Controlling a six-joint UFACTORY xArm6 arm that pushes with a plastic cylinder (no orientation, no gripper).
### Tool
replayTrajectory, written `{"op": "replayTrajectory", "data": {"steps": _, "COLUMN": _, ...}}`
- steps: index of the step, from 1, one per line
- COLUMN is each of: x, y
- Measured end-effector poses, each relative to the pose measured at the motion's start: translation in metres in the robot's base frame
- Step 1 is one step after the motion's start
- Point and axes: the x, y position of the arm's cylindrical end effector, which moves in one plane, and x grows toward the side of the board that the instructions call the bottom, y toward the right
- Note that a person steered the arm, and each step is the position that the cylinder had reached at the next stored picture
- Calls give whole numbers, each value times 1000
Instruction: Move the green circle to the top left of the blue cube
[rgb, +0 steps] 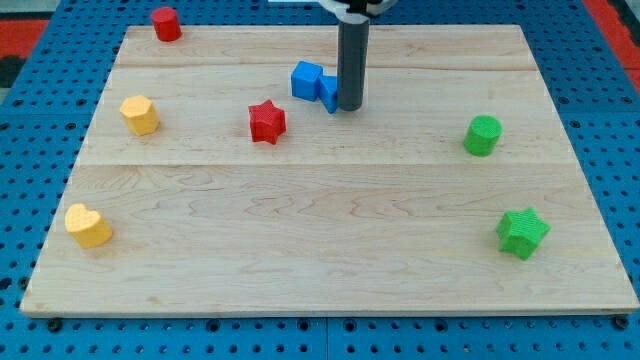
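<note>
Task not started: green circle (483, 135) sits well apart, on view's right of blue cube (307, 79). My tip (350, 108) touches another blue block (329, 92) beside cube; no gripper, just bare rod. Whole push to cube's top left remains.

- Find my tip (349, 107) near the board's (320, 250) top centre, touching the right side of two adjoining blue blocks (307, 79) (329, 93).
- Left of these you see the red star (267, 121).
- The green circle (483, 135) sits well right; the green star (522, 232) lies below it.
</note>
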Motion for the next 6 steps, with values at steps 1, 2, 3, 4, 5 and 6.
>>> {"op": "replayTrajectory", "data": {"steps": 1, "x": -40, "y": -14}}
{"op": "replayTrajectory", "data": {"steps": 2, "x": -72, "y": -27}}
{"op": "replayTrajectory", "data": {"steps": 3, "x": -88, "y": -39}}
{"op": "replayTrajectory", "data": {"steps": 4, "x": -123, "y": -57}}
{"op": "replayTrajectory", "data": {"steps": 5, "x": -92, "y": -59}}
{"op": "replayTrajectory", "data": {"steps": 6, "x": -39, "y": -54}}
